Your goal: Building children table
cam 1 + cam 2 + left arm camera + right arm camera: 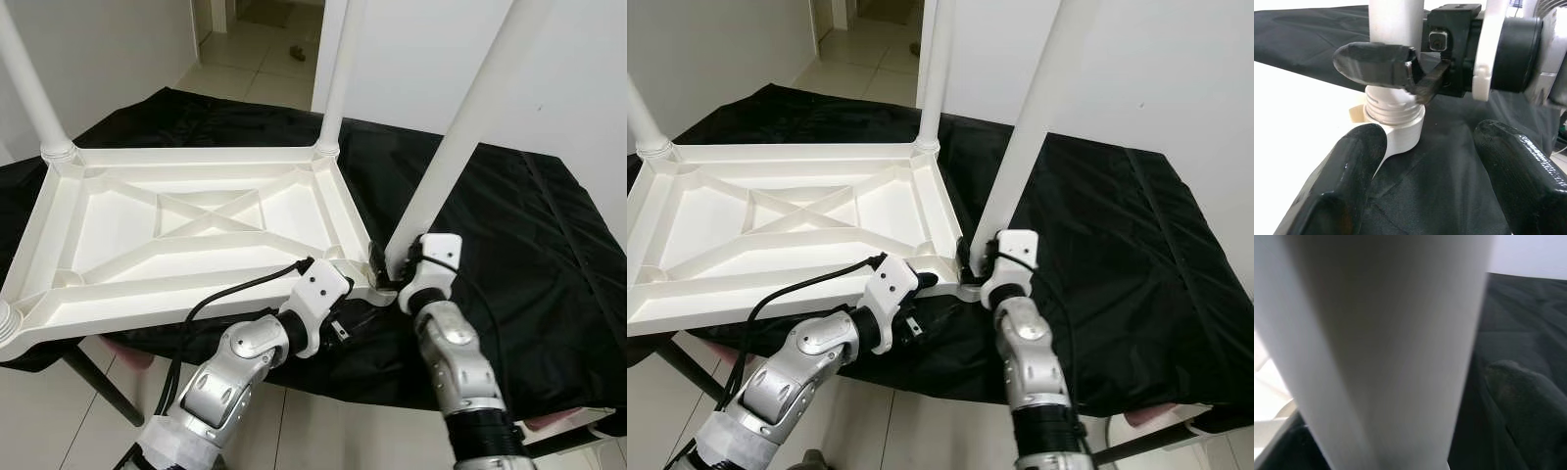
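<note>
A white plastic children's table (196, 225) lies upside down on a black cloth. Two white legs stand at its far corners, one on the left (29, 88) and one in the middle (338, 78). A third leg (460, 137) leans in the near right corner, and my right gripper (392, 264) is open around its lower end. In the left wrist view the leg's threaded base (1393, 105) sits in the corner socket (1400, 134) with threads showing. My left gripper (1425, 161) is open just in front of that corner, one finger (1347, 171) against the socket's side.
The black cloth (509, 245) covers a work table with a dark metal leg (98, 382) below its front edge. A white wall (549, 78) rises behind on the right. An open doorway (265, 39) and tiled floor lie at the back.
</note>
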### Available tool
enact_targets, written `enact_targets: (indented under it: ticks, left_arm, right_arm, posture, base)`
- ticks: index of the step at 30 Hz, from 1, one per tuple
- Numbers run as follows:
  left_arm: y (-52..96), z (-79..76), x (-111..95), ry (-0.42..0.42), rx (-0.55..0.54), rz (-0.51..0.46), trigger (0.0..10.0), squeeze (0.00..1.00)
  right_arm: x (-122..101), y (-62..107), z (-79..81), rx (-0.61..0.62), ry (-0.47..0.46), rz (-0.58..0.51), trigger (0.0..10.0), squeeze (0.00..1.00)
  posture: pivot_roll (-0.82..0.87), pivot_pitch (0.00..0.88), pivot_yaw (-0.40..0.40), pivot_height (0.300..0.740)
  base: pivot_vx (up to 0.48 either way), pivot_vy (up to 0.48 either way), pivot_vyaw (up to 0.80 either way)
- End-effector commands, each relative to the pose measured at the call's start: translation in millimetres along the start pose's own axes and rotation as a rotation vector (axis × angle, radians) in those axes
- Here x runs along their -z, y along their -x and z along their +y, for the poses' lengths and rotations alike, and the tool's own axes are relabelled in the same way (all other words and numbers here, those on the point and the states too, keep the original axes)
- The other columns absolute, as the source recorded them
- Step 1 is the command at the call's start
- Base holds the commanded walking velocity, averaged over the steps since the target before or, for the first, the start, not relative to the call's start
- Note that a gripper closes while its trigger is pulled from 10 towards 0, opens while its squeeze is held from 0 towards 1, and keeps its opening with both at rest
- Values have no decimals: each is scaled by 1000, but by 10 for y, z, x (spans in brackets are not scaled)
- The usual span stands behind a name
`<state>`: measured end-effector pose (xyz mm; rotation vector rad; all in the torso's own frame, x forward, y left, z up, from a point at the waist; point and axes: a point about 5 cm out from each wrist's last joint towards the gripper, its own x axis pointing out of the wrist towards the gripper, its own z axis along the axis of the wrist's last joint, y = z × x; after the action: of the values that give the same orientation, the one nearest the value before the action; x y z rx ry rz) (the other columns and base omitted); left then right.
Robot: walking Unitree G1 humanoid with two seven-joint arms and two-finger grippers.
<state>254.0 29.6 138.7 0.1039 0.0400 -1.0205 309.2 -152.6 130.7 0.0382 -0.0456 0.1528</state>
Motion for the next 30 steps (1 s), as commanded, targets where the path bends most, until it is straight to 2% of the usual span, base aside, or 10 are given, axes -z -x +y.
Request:
enact_targets:
  ticks: [1, 4, 5, 7, 10, 20, 21, 22, 23, 30]
  left_arm:
    - [-11, -30, -18, -9, 41, 4, 10000, 0]
    - [-7, -26, -16, -10, 39, 5, 10000, 0]
    - [0, -17, -15, -11, 37, 7, 10000, 0]
    - [7, -7, -13, -13, 36, 9, 10000, 0]
    - [8, -3, -19, -16, 38, 9, 10000, 0]
    - [-1, -2, -32, -23, 43, 7, 10000, 0]
    - [0, 0, -30, -23, 44, 7, 10000, 0]
    - [0, 0, -30, -23, 44, 7, 10000, 0]
    - [1, 0, -31, -25, 44, 8, 10000, 0]
    - [2, -8, -37, -24, 41, 6, 10000, 0]
  right_arm:
    - [-1, -11, -96, -57, 12, 10, 10000, 1000]
    - [0, -11, -111, -127, 27, 23, 10000, 1000]
    - [9, 0, -99, -255, 73, 40, 10000, 0]
    - [28, 16, -80, -406, 113, 65, 10000, 0]
    - [39, -3, -57, -492, 124, 73, 10000, 0]
    - [-1, -201, 7, -533, 99, 35, 10000, 0]
    - [-4, -233, 1, -519, 90, 30, 3098, 0]
    - [-4, -233, 1, -519, 90, 30, 3098, 0]
    - [11, -257, -6, -515, 96, 36, 0, 0]
    - [165, -213, -11, -538, 83, 88, 0, 0]
  posture:
    - [67, 4, -82, 740]
    - [70, 3, -83, 740]
    - [72, 0, -80, 740]
    - [73, 0, -78, 740]
    - [74, 0, -75, 740]
    - [81, 0, -69, 740]
    - [85, 0, -70, 740]
    - [85, 0, -70, 740]
    - [88, 0, -72, 740]
    - [93, 0, -74, 740]
  base:
    - [0, 0, 0]
    - [0, 0, 0]
    - [0, 0, 0]
    - [0, 0, 0]
    - [0, 0, 0]
    - [0, 0, 0]
    - [0, 0, 0]
    - [0, 0, 0]
    - [0, 0, 0]
    - [0, 0, 0]
